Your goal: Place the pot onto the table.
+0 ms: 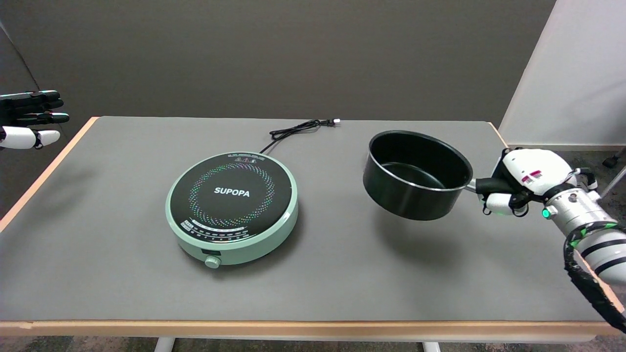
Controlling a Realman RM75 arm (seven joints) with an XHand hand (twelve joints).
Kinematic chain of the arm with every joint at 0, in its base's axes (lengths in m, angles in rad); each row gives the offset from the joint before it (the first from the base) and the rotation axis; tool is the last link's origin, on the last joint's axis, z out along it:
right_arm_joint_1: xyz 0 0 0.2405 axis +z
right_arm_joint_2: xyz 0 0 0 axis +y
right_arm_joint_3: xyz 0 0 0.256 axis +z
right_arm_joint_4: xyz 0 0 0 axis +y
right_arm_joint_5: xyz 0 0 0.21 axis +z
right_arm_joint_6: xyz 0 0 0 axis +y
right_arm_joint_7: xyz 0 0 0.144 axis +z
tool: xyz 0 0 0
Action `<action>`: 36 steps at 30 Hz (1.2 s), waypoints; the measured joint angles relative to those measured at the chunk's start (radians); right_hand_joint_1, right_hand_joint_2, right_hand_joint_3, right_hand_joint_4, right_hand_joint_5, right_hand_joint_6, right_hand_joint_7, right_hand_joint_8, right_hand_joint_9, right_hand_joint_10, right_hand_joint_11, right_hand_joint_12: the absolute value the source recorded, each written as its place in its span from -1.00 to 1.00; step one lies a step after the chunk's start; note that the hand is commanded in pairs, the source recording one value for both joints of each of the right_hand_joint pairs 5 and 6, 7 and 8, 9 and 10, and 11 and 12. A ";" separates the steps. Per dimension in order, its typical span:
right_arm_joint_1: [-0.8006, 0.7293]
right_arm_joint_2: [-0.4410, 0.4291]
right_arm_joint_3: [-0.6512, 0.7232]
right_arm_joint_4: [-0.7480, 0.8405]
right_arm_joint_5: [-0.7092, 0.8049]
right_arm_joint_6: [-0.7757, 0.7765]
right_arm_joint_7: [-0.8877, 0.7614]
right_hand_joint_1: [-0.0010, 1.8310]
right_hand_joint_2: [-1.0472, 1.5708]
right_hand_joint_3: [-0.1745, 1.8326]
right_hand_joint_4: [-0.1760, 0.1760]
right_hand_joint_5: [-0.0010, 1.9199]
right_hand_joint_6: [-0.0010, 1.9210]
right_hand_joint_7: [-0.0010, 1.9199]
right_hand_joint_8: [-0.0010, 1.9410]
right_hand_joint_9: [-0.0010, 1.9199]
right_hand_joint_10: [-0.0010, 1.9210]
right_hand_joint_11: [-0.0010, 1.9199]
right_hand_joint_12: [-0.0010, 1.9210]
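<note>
The right hand (513,188) grips the black pot (417,174) by its handle, holding it above the table (98,254), right of the SUPOPA induction cooker (232,207). The cooker's power cord (298,129) trails behind it. The handle is mostly hidden inside the fingers.

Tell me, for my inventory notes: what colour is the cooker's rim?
Mint green, seen in the head view, around the induction cooker and its black top.

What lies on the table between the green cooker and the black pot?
Nothing: in the head view only bare grey table shows between the cooker and the pot, which the right hand holds by its handle.
</note>
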 measured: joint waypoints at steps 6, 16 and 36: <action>0.023 -0.036 -0.050 -0.015 -0.099 -0.098 -0.017 0.01 0.62 0.22 -0.45 0.84 0.83 0.84 0.82 0.84 0.83 0.84 0.83; 0.048 -0.067 -0.238 -0.058 -0.304 -0.438 -0.026 0.01 0.61 0.21 -0.46 0.82 0.82 0.82 0.80 0.82 0.82 0.82 0.82; -0.021 -0.082 -0.681 -0.069 -0.589 -1.005 -0.034 0.02 0.60 0.16 -0.46 0.80 0.79 0.80 0.78 0.80 0.79 0.80 0.79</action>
